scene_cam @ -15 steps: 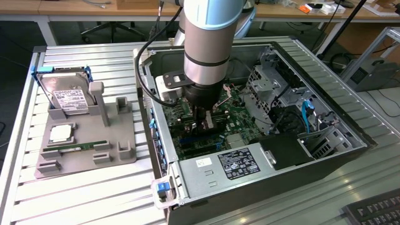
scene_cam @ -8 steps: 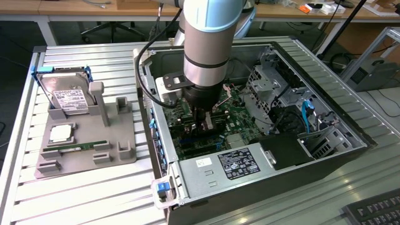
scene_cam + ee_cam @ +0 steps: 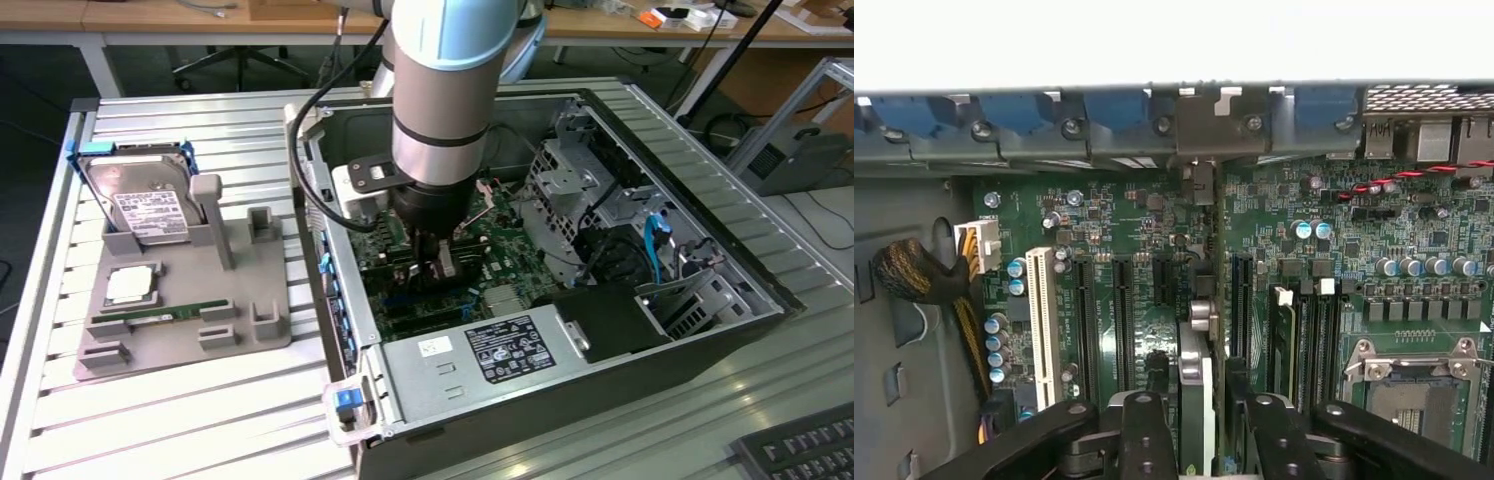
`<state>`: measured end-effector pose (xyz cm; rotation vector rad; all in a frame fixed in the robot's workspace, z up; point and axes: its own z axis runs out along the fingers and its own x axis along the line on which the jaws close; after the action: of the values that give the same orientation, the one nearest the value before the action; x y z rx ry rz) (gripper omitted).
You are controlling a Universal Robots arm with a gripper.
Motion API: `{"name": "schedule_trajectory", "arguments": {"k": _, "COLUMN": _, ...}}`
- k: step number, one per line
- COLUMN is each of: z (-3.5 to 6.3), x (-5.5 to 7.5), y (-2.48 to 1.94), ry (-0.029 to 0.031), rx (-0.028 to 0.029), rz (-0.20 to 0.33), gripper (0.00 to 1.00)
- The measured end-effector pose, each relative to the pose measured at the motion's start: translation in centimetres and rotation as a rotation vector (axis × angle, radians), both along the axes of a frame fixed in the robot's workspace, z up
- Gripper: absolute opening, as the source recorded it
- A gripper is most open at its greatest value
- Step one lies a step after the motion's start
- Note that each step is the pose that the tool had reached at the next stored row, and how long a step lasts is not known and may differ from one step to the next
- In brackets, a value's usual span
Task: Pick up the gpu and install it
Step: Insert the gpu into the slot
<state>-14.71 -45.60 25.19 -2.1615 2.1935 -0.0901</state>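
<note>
Pick-up done, installation near its end by the look of it. Shows the gpu (image 3: 1196,385) standing edge-on in a motherboard (image 3: 1134,215) slot inside the open computer case (image 3: 747,300), metal end bracket up against the rear wall of the case. Cannot confirm full seating or any latch from these views. Shows the gripper (image 3: 1199,440) low over the board, straddling the card with jaws parted and a thin dark gap on either side, so apparently not clamping it.

Count: one arm, one gripper, one gpu. On the grey holder (image 3: 260,320) at the exterior view's left: one hard drive (image 3: 144,205), one processor chip (image 3: 130,285), one green RAM stick (image 3: 160,315). In the case: one power supply (image 3: 501,350), one empty processor socket (image 3: 1409,395).
</note>
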Motion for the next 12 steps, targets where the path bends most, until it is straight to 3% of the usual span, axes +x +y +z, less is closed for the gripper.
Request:
{"name": "schedule_trajectory", "arguments": {"k": 5, "z": 2.41, "x": 0.0, "y": 0.01, "ry": -0.0002, "rx": 0.0002, "rz": 0.000, "gripper": 0.35}}
{"name": "schedule_trajectory", "arguments": {"k": 7, "z": 2.64, "x": 0.1, "y": 0.15, "ry": 0.0006, "rx": -0.0002, "rz": 0.000, "gripper": 0.26}}
{"name": "schedule_trajectory", "arguments": {"k": 9, "z": 2.64, "x": 0.9, "y": 0.21, "ry": 0.0089, "rx": -0.0003, "rz": 0.006, "gripper": 0.14}}
{"name": "schedule_trajectory", "arguments": {"k": 11, "z": 2.64, "x": 1.8, "y": 0.21, "ry": 0.0183, "rx": -0.0003, "rz": 0.009, "gripper": 0.11}}
{"name": "schedule_trajectory", "arguments": {"k": 12, "z": 2.64, "x": 2.5, "y": 0.21, "ry": 0.0263, "rx": -0.0003, "rz": 0.010, "gripper": 0.11}}
